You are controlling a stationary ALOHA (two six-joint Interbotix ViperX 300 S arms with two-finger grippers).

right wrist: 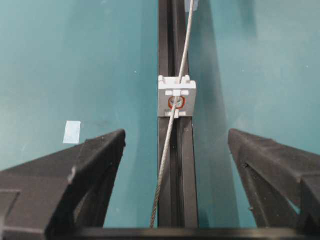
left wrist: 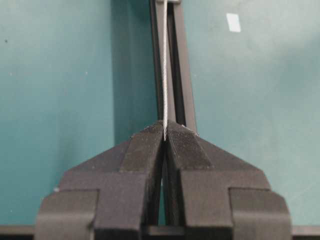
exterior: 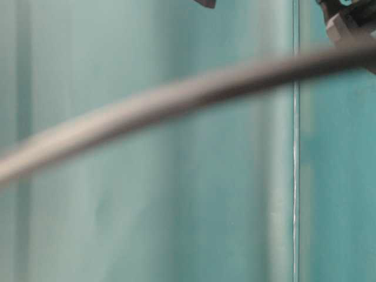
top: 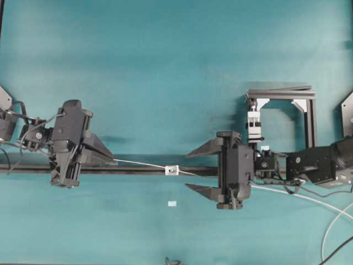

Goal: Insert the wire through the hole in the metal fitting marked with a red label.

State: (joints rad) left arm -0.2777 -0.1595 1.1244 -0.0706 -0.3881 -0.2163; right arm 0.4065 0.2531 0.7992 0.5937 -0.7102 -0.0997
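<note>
The thin silvery wire (top: 140, 164) runs along the black rail (top: 132, 170). My left gripper (top: 109, 158) is shut on the wire's left part; the left wrist view shows the wire (left wrist: 164, 65) pinched between the closed tips (left wrist: 164, 134). The wire passes through the red-ringed hole (right wrist: 176, 103) of the small silver fitting (top: 172, 170), also in the right wrist view (right wrist: 177, 87). It runs on under my right gripper (top: 190, 170). That gripper is open and empty, its fingers (right wrist: 97, 160) either side of rail and wire (right wrist: 176, 132).
A taller silver clamp block (top: 253, 124) stands in a black frame (top: 287, 95) at the back right. Pale tape scraps (top: 172, 203) lie on the teal table. A thicker white cable (top: 309, 199) trails at the right. The table-level view shows a blurred grey cable (exterior: 176, 97).
</note>
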